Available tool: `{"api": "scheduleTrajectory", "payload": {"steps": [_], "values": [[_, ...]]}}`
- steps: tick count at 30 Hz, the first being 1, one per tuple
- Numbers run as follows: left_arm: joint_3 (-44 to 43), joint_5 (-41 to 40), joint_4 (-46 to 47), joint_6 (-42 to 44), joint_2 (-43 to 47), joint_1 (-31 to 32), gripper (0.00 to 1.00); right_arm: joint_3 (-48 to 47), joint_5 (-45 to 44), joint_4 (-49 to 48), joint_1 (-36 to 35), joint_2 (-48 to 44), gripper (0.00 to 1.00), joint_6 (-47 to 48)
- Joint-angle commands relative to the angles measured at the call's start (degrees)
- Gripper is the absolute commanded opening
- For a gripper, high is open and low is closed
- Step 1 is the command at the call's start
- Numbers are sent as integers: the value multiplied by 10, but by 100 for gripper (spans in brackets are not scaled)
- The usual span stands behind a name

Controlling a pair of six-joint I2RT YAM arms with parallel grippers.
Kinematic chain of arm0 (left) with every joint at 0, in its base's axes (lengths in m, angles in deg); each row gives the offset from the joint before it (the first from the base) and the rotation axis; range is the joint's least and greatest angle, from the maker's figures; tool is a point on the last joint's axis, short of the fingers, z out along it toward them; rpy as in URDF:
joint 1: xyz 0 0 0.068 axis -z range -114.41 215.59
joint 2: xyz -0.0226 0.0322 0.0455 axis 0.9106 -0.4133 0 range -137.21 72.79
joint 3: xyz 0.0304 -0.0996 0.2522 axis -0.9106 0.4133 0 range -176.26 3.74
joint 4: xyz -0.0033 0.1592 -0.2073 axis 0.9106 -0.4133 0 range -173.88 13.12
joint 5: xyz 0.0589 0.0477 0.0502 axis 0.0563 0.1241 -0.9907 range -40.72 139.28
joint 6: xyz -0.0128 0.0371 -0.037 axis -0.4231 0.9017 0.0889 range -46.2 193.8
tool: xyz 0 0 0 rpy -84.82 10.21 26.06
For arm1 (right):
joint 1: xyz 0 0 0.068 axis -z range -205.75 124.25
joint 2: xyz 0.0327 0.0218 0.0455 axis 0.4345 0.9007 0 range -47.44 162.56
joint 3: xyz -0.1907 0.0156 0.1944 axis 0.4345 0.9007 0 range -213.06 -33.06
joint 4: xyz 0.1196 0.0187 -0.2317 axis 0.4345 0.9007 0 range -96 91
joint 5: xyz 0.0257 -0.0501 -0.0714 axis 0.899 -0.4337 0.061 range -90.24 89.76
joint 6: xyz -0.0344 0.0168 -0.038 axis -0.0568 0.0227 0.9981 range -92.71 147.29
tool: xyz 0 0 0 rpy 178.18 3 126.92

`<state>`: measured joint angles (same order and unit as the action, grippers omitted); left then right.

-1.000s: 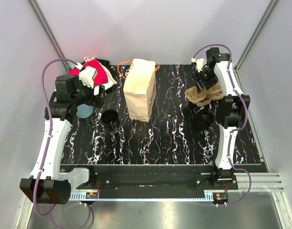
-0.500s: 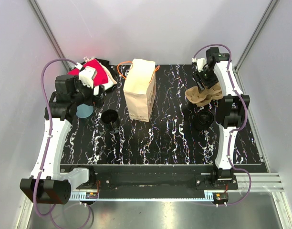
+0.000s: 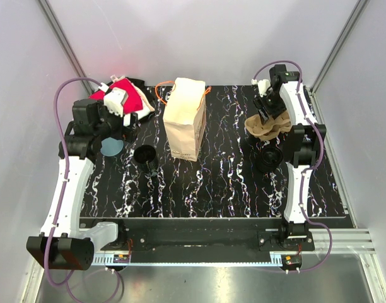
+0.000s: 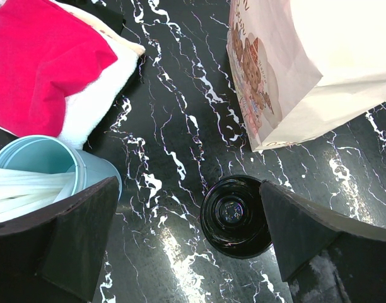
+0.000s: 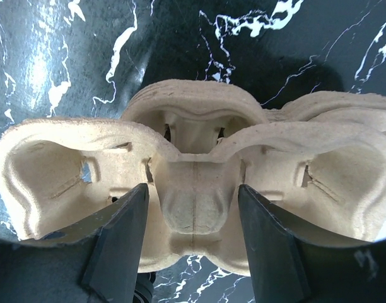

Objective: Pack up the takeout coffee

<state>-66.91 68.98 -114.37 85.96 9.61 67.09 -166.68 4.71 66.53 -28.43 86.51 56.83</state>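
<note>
One stack of cardboard cup carriers (image 5: 193, 101) sits at the far right of the table (image 3: 231, 183). The right gripper (image 5: 193, 189) has its jaws open around the top carrier's middle ridge, and every pocket that shows is empty. One paper bag (image 3: 185, 120) is in the far middle, can't see inside it. There are two black cups. The right black cup (image 3: 269, 158) is just near of the carriers. The left black cup (image 4: 236, 216) is near-left of the bag and looks empty. One blue cup (image 4: 48, 158) further left has something white at its mouth. The left gripper (image 4: 188, 189) hangs over that spot, jaws wide apart, holding nothing. One red and white cloth (image 4: 41, 69) is far left.
</note>
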Motion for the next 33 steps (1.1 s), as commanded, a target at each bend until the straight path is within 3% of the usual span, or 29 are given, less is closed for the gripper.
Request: {"api": "scheduleTrajectory", "payload": {"steps": [1,13,21,33], "values": [[6,18,33,-4,-4,-4,99,-25,-15,13,-7,-1,64,7],[8,19,33,-4,-3,-5,99,-16,-20,15,-7,-4,59,10],[6,21,33,-5,-3,-6,99,-19,-22,15,-7,-12,48,8],[-22,21,19,-1,-5,-6,99,-32,3,9,-20,-105,46,1]]}}
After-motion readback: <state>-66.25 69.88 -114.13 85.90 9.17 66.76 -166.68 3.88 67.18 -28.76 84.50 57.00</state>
